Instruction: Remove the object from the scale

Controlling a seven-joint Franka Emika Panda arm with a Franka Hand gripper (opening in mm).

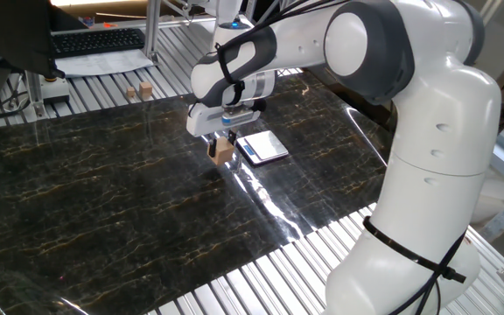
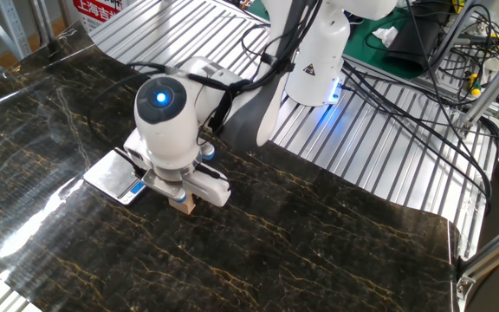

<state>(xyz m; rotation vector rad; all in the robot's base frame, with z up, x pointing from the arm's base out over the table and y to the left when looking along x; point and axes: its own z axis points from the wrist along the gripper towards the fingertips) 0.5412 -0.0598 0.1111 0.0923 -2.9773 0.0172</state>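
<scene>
My gripper (image 1: 221,146) (image 2: 183,202) is shut on the object (image 1: 223,150), a small light-brown wooden cube (image 2: 183,205), and holds it low over the dark marble tabletop, just off the scale. The scale (image 1: 263,146) lies flat to the right of the cube in one fixed view, its silvery plate bare and its blue-marked edge toward the cube. In the other fixed view the scale (image 2: 111,176) shows at the left of my wrist, partly covered by it. Whether the cube touches the table I cannot tell.
Two small wooden blocks (image 1: 139,91) sit on the ribbed metal surface beyond the marble sheet's far edge. A keyboard (image 1: 94,40) and paper sheets (image 1: 103,61) lie further back. The robot base (image 2: 319,52) and loose cables (image 2: 405,104) stand at the other side.
</scene>
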